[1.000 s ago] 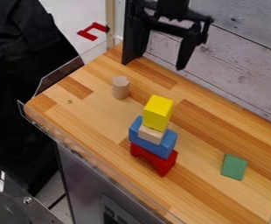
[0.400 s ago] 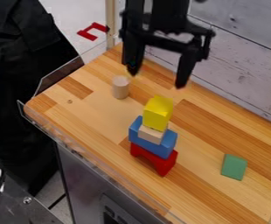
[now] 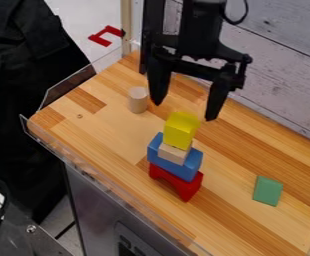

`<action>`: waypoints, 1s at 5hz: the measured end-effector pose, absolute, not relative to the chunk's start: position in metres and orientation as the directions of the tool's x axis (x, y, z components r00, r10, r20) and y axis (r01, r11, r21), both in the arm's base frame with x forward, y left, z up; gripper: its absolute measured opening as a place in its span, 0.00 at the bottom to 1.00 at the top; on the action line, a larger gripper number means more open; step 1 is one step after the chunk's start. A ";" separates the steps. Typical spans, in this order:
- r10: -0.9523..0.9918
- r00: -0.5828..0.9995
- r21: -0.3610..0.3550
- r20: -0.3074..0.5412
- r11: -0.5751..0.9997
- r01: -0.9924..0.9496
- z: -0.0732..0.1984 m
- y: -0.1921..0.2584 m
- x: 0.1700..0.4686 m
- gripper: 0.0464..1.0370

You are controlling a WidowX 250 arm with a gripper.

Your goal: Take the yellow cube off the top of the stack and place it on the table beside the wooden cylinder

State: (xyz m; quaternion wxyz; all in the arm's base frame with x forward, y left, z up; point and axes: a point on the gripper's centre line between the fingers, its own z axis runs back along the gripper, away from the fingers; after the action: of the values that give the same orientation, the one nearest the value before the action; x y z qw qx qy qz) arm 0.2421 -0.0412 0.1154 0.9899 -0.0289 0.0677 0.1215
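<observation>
Stacked blocks under an open gripper

Nearest: one red arched block point(image 3: 192, 186), base of a stack on the wooden counter point(image 3: 251, 227); one green block point(image 3: 268, 190), flat, to its right. On the red: blue block point(image 3: 182, 167), small bare-wood block point(image 3: 174, 153), yellow block point(image 3: 180, 131) topmost. Farther: one wooden cylinder point(image 3: 137, 100), upright. One black gripper point(image 3: 184, 111), fingers spread wide, empty, near the yellow block.

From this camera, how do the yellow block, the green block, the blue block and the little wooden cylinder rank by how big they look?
1. Yellow block and blue block: too close to rank
2. Green block
3. Wooden cylinder
</observation>
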 end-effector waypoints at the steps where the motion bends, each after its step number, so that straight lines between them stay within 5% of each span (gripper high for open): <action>1: 0.233 0.962 -0.052 -0.146 0.969 -0.243 0.113 -0.043 0.241 0.96; 5: 0.224 0.948 -0.076 -0.227 0.966 -0.247 0.082 -0.041 0.248 0.93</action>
State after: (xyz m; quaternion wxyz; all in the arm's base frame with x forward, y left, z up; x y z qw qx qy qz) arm 0.2479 -0.0406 0.0815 0.9855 -0.0519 0.1091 0.1196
